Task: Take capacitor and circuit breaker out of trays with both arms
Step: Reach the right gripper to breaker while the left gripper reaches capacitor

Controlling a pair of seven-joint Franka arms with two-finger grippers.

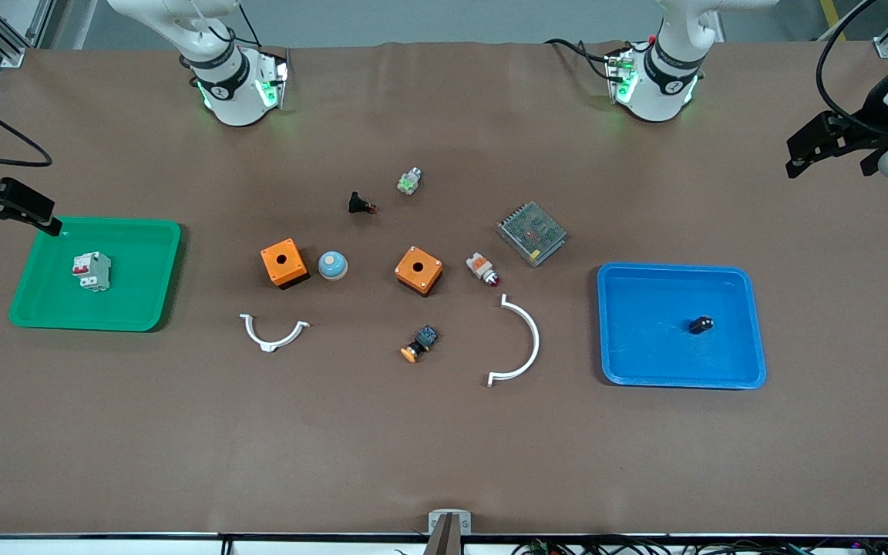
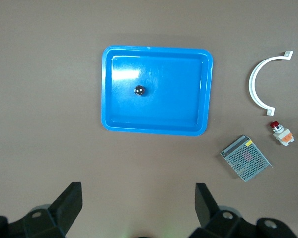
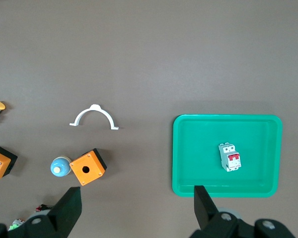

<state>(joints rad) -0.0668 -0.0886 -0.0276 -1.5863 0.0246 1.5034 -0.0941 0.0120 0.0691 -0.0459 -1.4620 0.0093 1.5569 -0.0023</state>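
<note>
The breaker (image 1: 91,271), a white-grey block with red levers, lies in the green tray (image 1: 147,308) at the right arm's end of the table; the right wrist view shows the breaker (image 3: 230,156) in that tray (image 3: 188,148) too. The capacitor (image 1: 701,324), a tiny black cylinder, lies in the blue tray (image 1: 644,362) at the left arm's end, and shows in the left wrist view (image 2: 139,90) in the same tray (image 2: 188,109). My left gripper (image 2: 137,203) is open, empty and high above the table (image 1: 829,154). My right gripper (image 3: 137,206) is open, empty and high beside the green tray (image 1: 16,220).
Between the trays lie two orange boxes (image 1: 284,262) (image 1: 418,270), a blue dome button (image 1: 332,265), a black button with red tip (image 1: 361,204), a green-white button (image 1: 410,181), a mesh-covered metal box (image 1: 531,233), a white-and-orange switch (image 1: 482,268), an orange-capped button (image 1: 419,344) and two white curved clips (image 1: 274,331) (image 1: 521,343).
</note>
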